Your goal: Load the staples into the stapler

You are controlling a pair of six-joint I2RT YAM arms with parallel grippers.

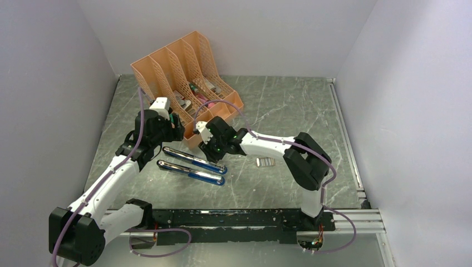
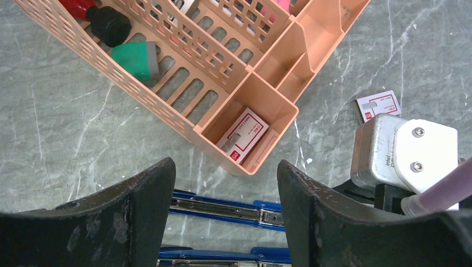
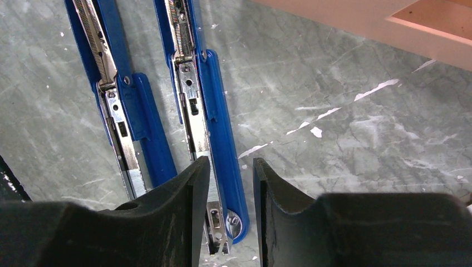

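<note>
Both my claws open over the staplers; staples loose on the table.
R claw [image 3: 230, 162]: narrow gap, nothing in it, tips over the lower end of one blue/chrome stapler [image 3: 214, 111], 2nd stapler alongside at frame left. L claw [image 2: 225, 167]: fingers wide, empty, staplers crossing frame bottom, orange rack [image 2: 278, 61] above w/ a red-white box [image 2: 242, 135] in its corner bin. Staples [image 1: 265, 162]: center-right of top view, apart from staplers, just below my R forearm.

Blue staplers [image 1: 206, 163] opened flat; silvery staples [image 1: 265, 162] lying well apart.
</note>
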